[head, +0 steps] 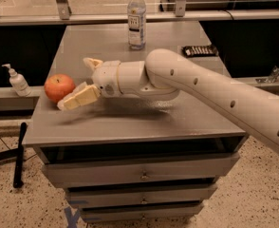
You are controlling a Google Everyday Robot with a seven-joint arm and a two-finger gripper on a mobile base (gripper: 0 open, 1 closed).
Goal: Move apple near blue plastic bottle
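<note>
Apple (59,87): near left edge of desk (177,120), not gripped. Gripper (74,83): just right of apple, fingers (78,99) spread open, nearer one beside its front. Blue plastic bottle (136,18): upright at far edge, well apart.

Dim warm light from twelve o'clock; the cream two-finger gripper (73,83), spread at nine o'clock over the grey cabinet top (106,37), casts soft shadow toward six.

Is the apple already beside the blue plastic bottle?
No, the apple sits at the table's left edge with the open end effector right beside it, while the blue plastic bottle stands at the far edge.
</note>
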